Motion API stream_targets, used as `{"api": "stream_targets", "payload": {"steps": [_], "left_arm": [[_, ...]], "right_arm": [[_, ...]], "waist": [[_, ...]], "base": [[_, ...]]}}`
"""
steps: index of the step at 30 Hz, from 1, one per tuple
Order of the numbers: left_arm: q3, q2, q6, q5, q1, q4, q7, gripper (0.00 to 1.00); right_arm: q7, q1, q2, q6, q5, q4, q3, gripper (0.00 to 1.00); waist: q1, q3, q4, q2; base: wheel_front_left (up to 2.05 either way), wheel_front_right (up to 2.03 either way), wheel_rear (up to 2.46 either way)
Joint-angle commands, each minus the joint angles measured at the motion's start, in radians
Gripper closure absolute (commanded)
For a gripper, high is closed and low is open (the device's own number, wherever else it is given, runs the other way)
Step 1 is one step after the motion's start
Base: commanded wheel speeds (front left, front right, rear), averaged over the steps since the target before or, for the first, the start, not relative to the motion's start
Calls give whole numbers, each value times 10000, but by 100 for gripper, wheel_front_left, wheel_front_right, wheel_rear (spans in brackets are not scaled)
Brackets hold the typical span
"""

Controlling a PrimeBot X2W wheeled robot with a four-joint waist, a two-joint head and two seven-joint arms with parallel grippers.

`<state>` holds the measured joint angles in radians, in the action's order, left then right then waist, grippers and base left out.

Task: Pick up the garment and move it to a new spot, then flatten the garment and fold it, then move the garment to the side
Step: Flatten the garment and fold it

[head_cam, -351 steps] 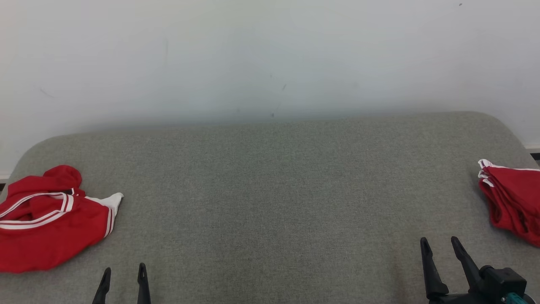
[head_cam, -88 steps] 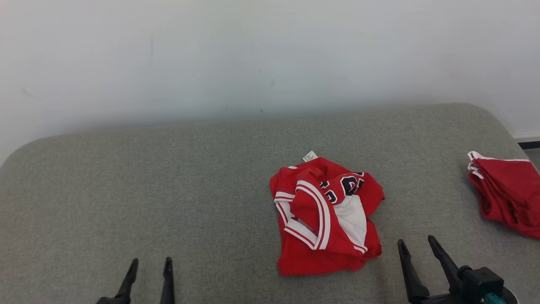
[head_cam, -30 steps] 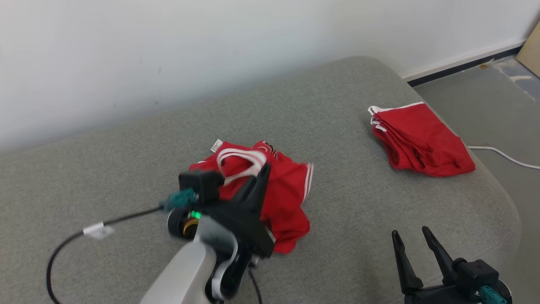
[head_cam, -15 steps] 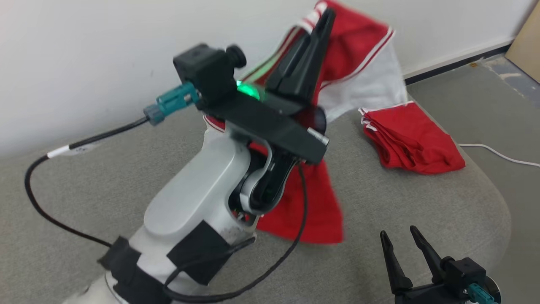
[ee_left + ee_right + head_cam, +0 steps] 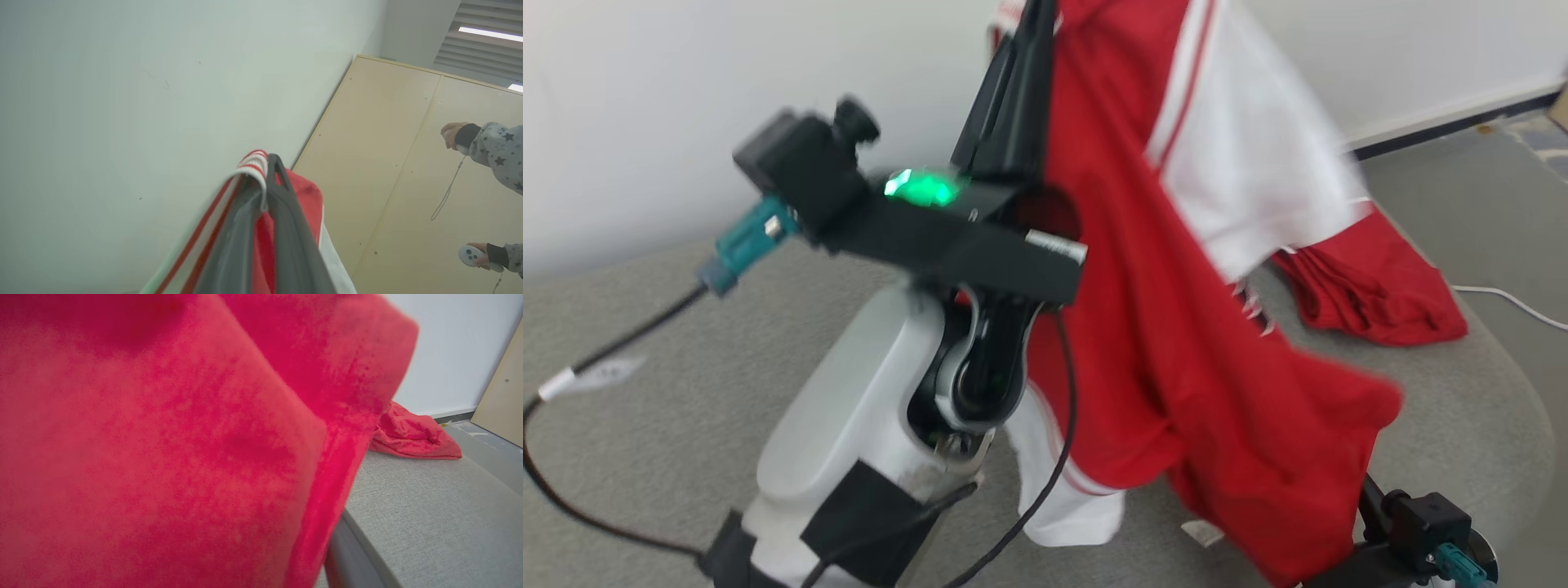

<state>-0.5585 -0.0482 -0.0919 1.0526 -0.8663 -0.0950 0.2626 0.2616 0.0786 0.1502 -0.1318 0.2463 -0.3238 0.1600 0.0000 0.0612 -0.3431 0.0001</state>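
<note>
The garment is a red jersey with white panels and striped trim. It hangs in the air from my raised left gripper, which is shut on its striped edge. The cloth drapes down and to the right, with its lower hem near the grey cushion. Low on the right, the hanging cloth covers the fingers of my right gripper, so just its black body shows. Red cloth hangs close before the right wrist camera.
A folded red pile lies at the cushion's right end. A white cable runs over the floor beyond it. In the left wrist view a person's hands hold controllers before a wooden cabinet.
My left gripper has lifted the garment off the cushion and higher still. The cloth has swung out toward the right gripper and now hides its fingers. The head camera has shifted a little.
</note>
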Motion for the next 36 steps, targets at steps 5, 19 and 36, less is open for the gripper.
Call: {"api": "stream_targets", "payload": {"steps": [5, 19, 36], "left_arm": [[857, -44, 48, -728, 2142, -911, 29, 100], [4494, -154, 265, -1531, 6563, -1545, 29, 100], [5319, -24, -506, -1424, 7876, -2840, 30, 0]], "right_arm": [[45, 103, -17, 23, -55, 137, -50, 0], [-35, -20, 165, 23, -79, 218, 87, 0], [-136, -99, 267, 23, 24, 363, 123, 0]], "waist": [[0, 468, 1130, -1], [0, 427, 2144, -1], [0, 304, 2165, -1]], "base": [[0, 0, 0], [0, 0, 0], [0, 0, 0]]}}
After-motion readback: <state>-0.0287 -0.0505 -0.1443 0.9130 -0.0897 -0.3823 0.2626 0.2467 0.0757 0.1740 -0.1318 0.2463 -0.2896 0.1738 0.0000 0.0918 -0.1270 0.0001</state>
